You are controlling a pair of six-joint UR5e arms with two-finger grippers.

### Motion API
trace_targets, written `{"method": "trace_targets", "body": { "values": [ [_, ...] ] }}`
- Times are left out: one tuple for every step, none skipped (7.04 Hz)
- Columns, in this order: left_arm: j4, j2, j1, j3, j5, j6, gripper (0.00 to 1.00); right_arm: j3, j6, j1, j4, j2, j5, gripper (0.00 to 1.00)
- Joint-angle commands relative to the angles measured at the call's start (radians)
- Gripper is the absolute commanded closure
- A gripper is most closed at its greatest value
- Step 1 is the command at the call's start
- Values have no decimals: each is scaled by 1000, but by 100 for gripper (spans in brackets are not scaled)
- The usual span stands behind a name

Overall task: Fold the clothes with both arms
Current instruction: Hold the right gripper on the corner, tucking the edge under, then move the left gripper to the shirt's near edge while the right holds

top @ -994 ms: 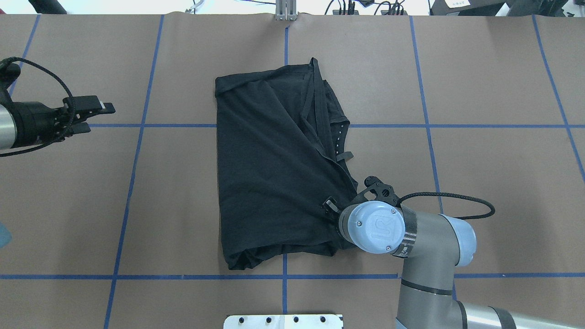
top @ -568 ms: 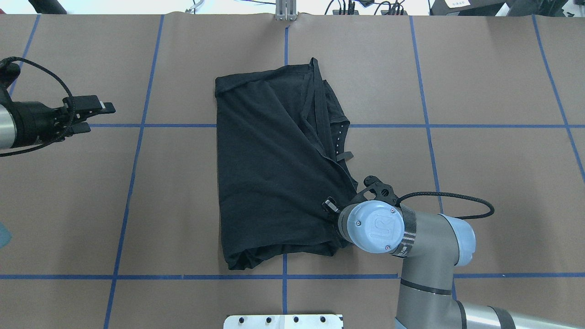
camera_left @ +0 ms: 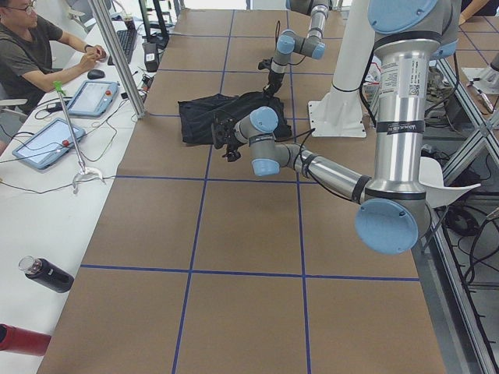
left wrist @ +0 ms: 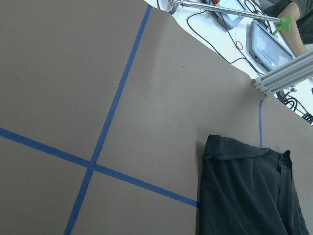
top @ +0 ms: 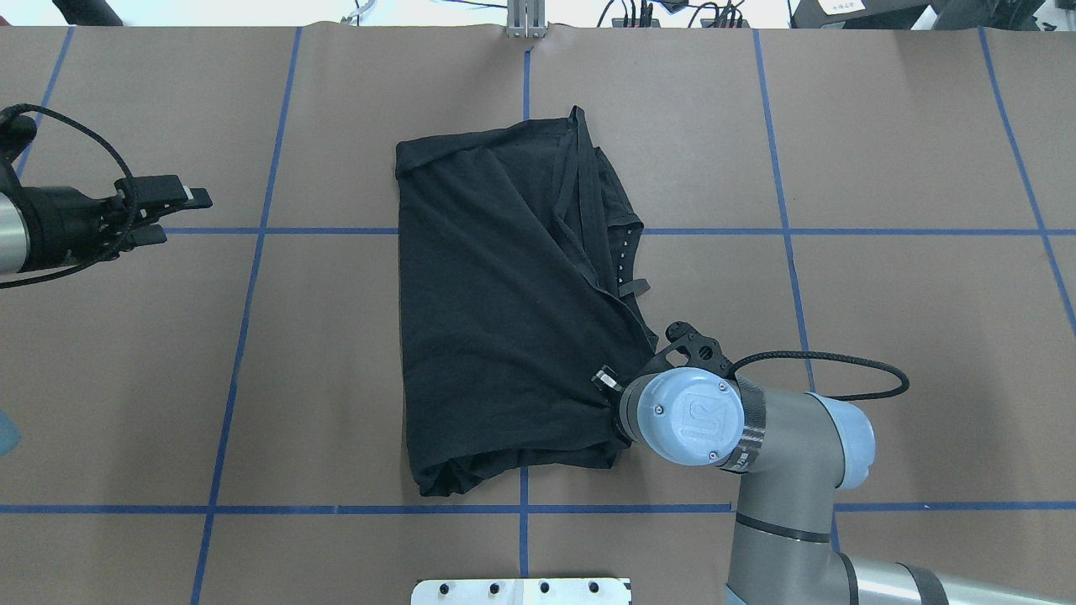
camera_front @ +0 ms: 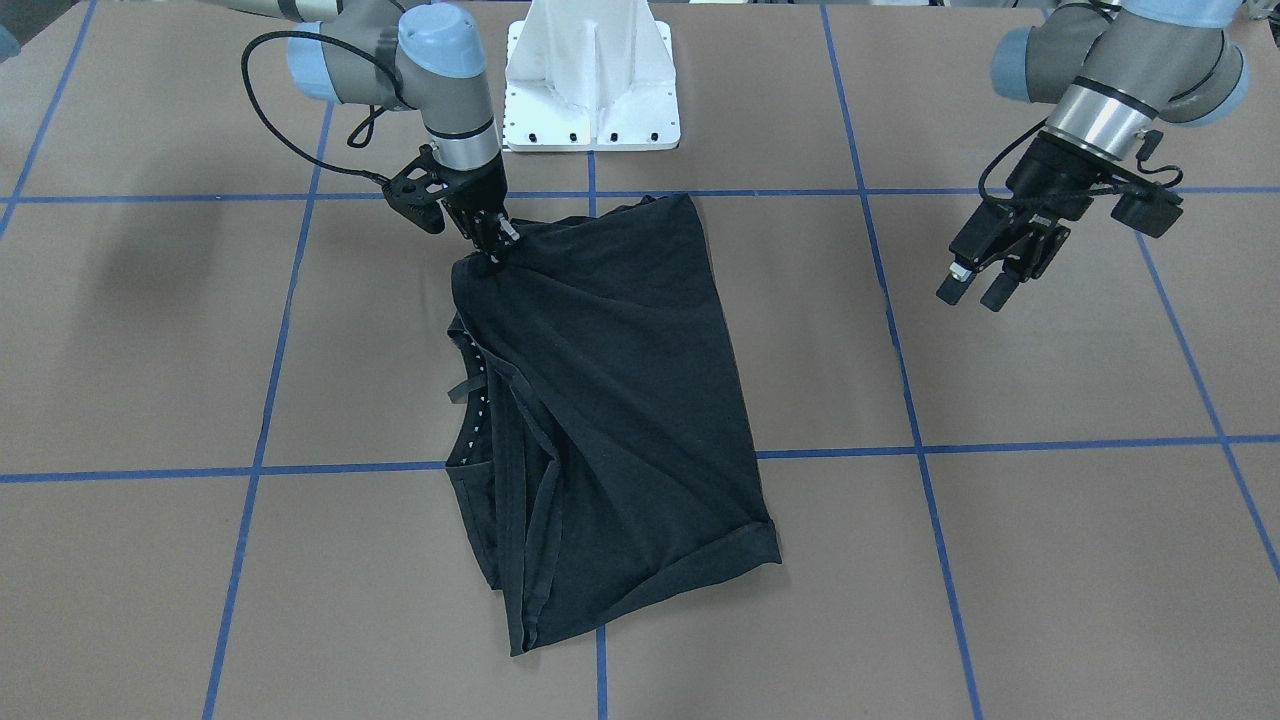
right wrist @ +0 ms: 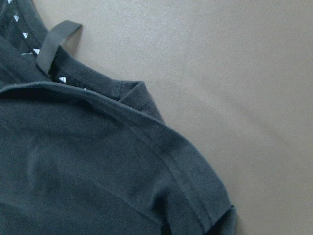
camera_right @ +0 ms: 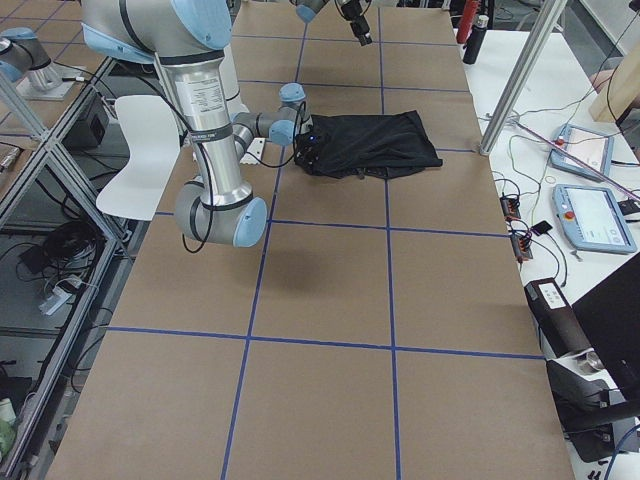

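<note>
As the feeds reach my console, I log the following.

Item 1: black T-shirt (top: 496, 294). It lies near the middle of the brown surface (top: 883, 126), folded lengthwise into a tall, uneven panel. I see the collar side along the robot's right edge, where a row of small white marks (camera_front: 478, 395) shows inside the neckline. A rolled hem sits at the far end. No print is visible to me.

Item 2: right gripper (camera_front: 492, 245). It points down at the shirt's near right corner, its fingers pinched together on the fabric. Creases fan out from that corner across the cloth. In the overhead view the wrist's blue cap covers most of it.

Item 3: left gripper (camera_front: 972, 295). It hangs above the bare surface, well apart from the shirt on the robot's left, with its 2 fingers spread and nothing between them.

Item 4: blue tape lines (top: 252, 277). They divide the surface into a grid, and 2 of them pass under the shirt.

Item 5: white pedestal base (camera_front: 592, 70), at the robot's edge of the surface.
</note>
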Motion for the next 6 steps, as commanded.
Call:
{"method": "trace_targets", "body": {
  "values": [
    [-2,-7,8,-2,6,-80,0,64,-3,16,-14,-7,30,100],
    [-5,-8,12,-20,11,-152,0,76,-3,23,-14,-13,48,100],
    [-6,-14,27,-40,23,-277,0,81,-3,28,-14,-17,53,100],
    [-6,-13,117,-68,125,-400,0,87,-3,30,-14,-27,53,100],
    [0,-8,270,-101,290,-527,0,98,-3,30,-14,-48,53,100],
    [92,-7,391,-152,384,-582,0,118,-3,30,-12,-63,61,100]
  ]
}}
